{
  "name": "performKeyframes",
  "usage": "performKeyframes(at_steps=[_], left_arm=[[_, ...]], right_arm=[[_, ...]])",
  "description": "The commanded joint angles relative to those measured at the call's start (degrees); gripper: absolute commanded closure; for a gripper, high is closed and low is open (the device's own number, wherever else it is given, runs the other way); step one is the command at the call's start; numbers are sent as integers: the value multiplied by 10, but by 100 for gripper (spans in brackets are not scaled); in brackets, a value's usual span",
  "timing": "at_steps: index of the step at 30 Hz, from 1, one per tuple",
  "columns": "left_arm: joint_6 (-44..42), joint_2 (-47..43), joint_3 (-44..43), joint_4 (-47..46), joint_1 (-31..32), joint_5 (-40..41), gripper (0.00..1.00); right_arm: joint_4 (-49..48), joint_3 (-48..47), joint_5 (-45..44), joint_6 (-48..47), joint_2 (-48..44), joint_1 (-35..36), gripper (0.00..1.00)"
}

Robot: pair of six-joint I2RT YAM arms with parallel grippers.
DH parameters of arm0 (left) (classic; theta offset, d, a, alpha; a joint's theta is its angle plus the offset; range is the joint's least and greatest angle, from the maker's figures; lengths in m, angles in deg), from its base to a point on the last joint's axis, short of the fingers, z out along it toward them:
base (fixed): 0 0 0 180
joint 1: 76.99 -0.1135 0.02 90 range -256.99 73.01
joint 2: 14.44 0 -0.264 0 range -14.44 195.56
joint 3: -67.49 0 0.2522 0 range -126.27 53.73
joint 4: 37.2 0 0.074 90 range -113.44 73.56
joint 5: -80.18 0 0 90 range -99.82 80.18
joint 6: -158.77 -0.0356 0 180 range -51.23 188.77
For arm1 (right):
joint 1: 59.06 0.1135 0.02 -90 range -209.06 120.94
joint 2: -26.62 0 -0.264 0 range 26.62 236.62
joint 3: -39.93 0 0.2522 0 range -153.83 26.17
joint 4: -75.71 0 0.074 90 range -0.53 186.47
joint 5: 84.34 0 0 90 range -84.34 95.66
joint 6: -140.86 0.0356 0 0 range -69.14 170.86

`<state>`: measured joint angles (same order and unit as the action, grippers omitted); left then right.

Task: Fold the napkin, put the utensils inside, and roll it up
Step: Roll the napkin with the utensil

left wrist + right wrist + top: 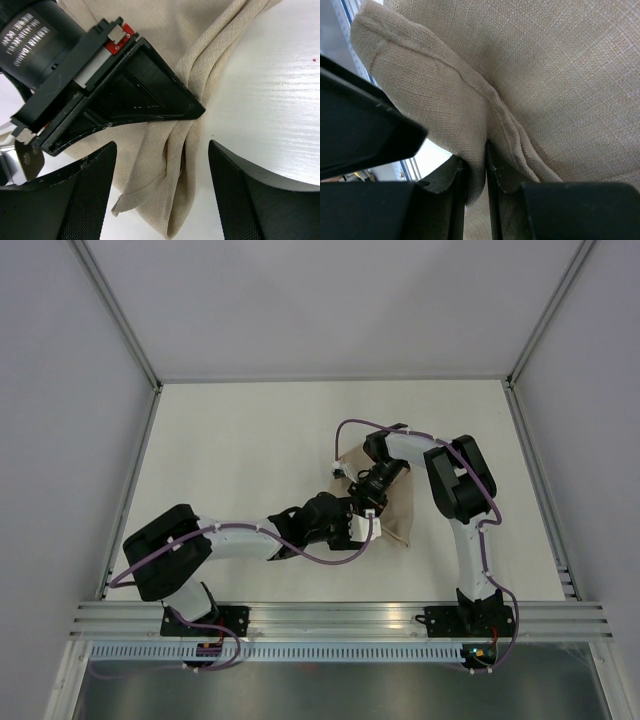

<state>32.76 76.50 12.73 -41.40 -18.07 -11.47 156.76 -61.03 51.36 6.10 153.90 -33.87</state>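
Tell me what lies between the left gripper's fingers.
Left wrist view: bunched folds of the napkin lie between the fingers of the open left gripper, with the right gripper pinching them beyond.

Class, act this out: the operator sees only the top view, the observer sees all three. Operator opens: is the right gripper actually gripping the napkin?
Observer: Yes; the right wrist view shows the right gripper shut on a hemmed fold of the napkin.
Operator: And the left gripper?
Observer: The left gripper is open; its fingers stand either side of the bunched napkin.
Operator: Is it flat there?
Observer: No; the left wrist view shows it gathered into long ridges.
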Motion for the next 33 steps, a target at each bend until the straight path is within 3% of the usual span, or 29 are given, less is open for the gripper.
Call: performKeyframes(at_steps=[1,15,23,26,30,33], left_arm=[[-27,17,-27,12,-6,-40,22],[-29,72,-48,20,-6,-56,22],[-35,102,-46,13,-6,-46,30],[-33,111,-51,28,-6,-50,41],[-27,125,-62,60,-6,-58,74],[-10,130,-74,87,-6,-72,89]], right_arm=[[-43,11,-113,-41,46,-4,87],[-36,4,-113,-45,55,-7,87],[-31,-5,-112,-45,59,-7,87],[-29,-7,-112,-46,60,-8,87],[-28,-13,-112,-46,61,-8,87],[-28,-15,-112,-46,61,-8,87]])
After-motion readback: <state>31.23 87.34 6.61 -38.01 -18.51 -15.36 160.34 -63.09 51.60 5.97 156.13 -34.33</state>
